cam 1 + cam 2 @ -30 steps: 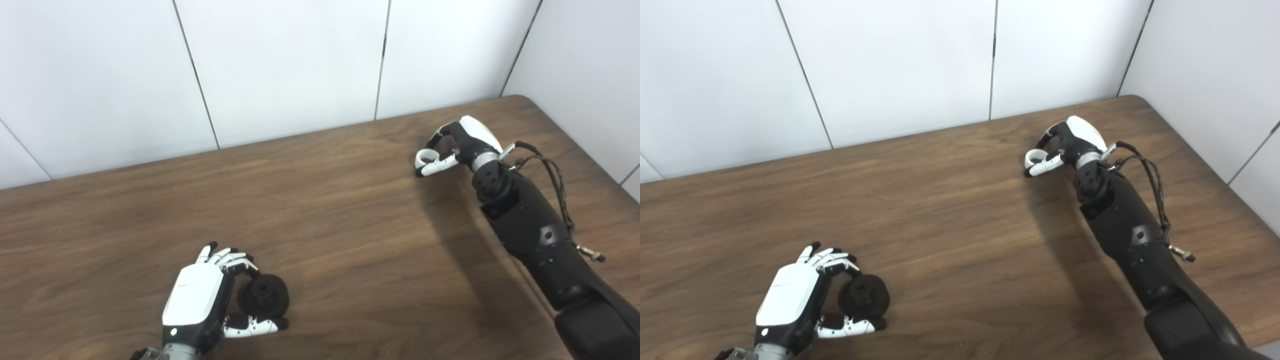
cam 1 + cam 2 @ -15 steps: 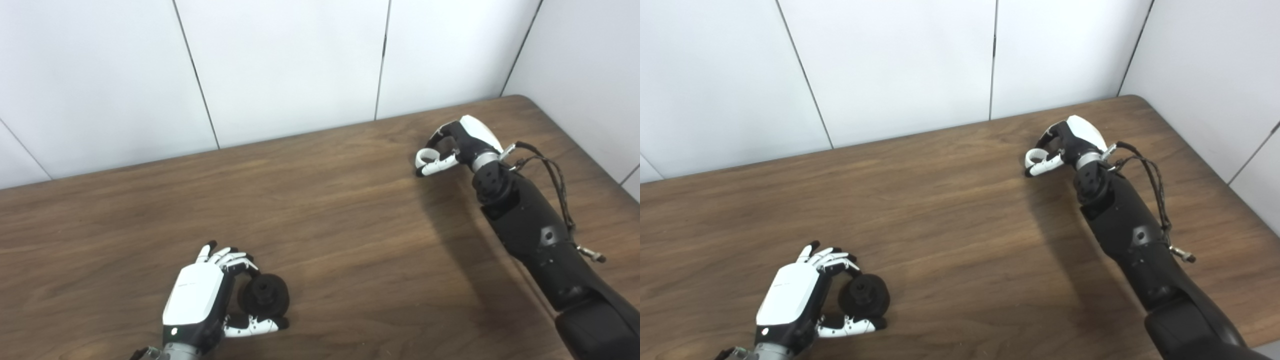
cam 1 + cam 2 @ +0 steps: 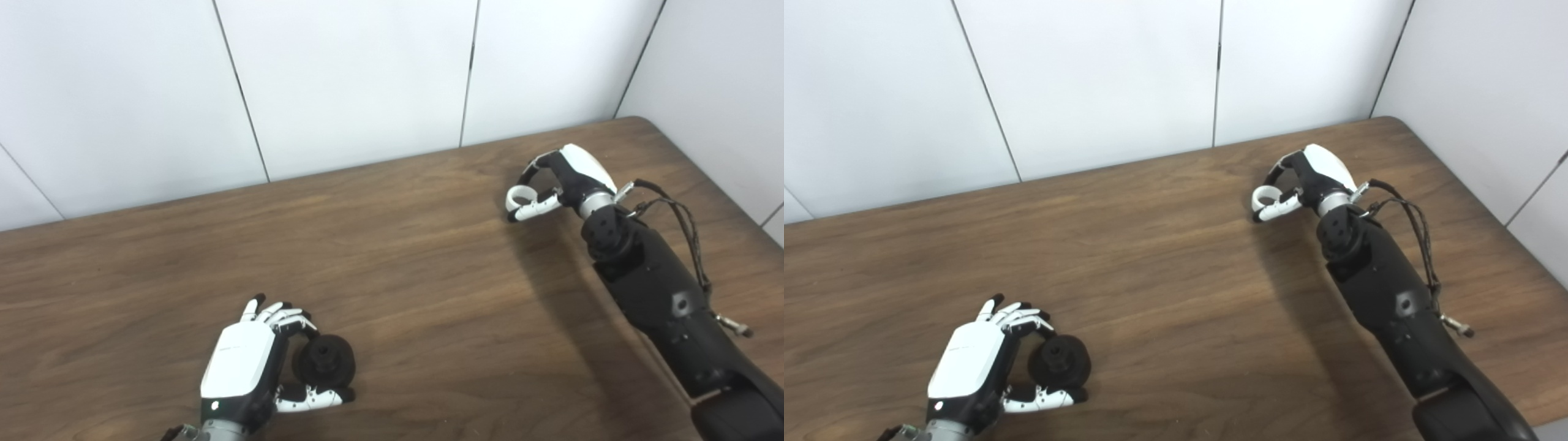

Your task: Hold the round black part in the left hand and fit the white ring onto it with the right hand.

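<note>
Hands are working apart at opposite ends of the bench [image 3: 429,257]. Right hand [image 3: 560,180] is pinching the white ring [image 3: 519,197] between thumb and fingertips near the far right corner, the ring sitting at the tip of the grasp just above the wood. Left hand [image 3: 245,367] is curling around the round black part [image 3: 324,362] near the front edge, fingers over its far side and thumb under its near side, the part's hub facing away from the palm. Ring and part are lying well apart. Judged from this, the step in hand is carrying the ring across: the right hand should be keeping the ring's opening square to the hub, while the left is holding the part steady and slightly raised.
</note>
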Controlling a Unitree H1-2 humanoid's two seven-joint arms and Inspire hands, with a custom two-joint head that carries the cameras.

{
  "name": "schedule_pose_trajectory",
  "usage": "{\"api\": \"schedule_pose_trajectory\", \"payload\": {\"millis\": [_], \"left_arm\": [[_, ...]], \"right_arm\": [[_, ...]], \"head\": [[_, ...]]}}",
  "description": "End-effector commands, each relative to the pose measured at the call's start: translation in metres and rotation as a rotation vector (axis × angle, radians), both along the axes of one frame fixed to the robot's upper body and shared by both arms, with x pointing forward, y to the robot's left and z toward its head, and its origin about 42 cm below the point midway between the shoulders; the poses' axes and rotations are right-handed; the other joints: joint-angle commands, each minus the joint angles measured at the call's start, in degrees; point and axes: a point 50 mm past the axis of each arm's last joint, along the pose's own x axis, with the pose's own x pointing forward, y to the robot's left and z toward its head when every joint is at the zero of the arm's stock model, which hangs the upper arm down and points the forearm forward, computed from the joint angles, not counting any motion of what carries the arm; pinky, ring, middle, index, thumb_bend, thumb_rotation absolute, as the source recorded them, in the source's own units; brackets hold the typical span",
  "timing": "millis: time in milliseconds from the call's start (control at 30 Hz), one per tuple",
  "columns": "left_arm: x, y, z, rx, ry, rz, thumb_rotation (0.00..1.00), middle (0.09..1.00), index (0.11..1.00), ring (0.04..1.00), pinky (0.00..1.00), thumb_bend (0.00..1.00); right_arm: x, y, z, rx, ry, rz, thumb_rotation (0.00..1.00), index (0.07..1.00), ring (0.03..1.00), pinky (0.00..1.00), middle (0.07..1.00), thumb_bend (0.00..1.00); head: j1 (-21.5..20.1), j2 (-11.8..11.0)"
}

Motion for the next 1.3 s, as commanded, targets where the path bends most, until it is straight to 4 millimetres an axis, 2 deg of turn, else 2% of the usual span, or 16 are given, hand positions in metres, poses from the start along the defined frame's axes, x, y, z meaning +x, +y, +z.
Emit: {"api": "schedule_pose_trajectory", "payload": {"millis": [0, 300, 600, 833, 1267], "left_arm": [[-0.003, -0.002, -0.002, 0.018, 0.01, 0.003, 0.05, 0.765, 0.484, 0.868, 1.0, 0.52], [-0.004, -0.009, -0.004, 0.024, 0.003, 0.004, 0.05, 0.761, 0.484, 0.862, 0.99, 0.52], [-0.006, -0.018, -0.005, 0.035, 0.009, 0.008, 0.06, 0.766, 0.484, 0.868, 1.0, 0.52], [-0.006, -0.027, -0.007, 0.028, 0.017, 0.015, 0.06, 0.77, 0.484, 0.875, 1.0, 0.52], [-0.007, -0.041, -0.007, 0.006, 0.017, 0.019, 0.06, 0.77, 0.484, 0.88, 1.0, 0.52]], "right_arm": [[0.002, 0.0, 0.034, -0.026, -0.086, 0.03, 0.13, 0.485, 1.0, 1.0, 0.844, 0.52], [-0.018, 0.033, 0.049, -0.036, -0.131, 0.181, 0.13, 0.484, 0.999, 1.0, 0.848, 0.52], [-0.049, 0.09, 0.073, -0.048, -0.118, 0.406, 0.14, 0.485, 0.98, 1.0, 0.855, 0.52], [-0.071, 0.129, 0.089, -0.027, -0.074, 0.563, 0.13, 0.484, 0.992, 1.0, 0.854, 0.52], [-0.089, 0.164, 0.09, -0.01, -0.066, 0.688, 0.13, 0.483, 0.974, 1.0, 0.84, 0.52]], "head": [[0.22, 0.0], [2.23, 0.1], [5.63, 0.75], [10.24, 1.26], [16.01, 2.03]]}}
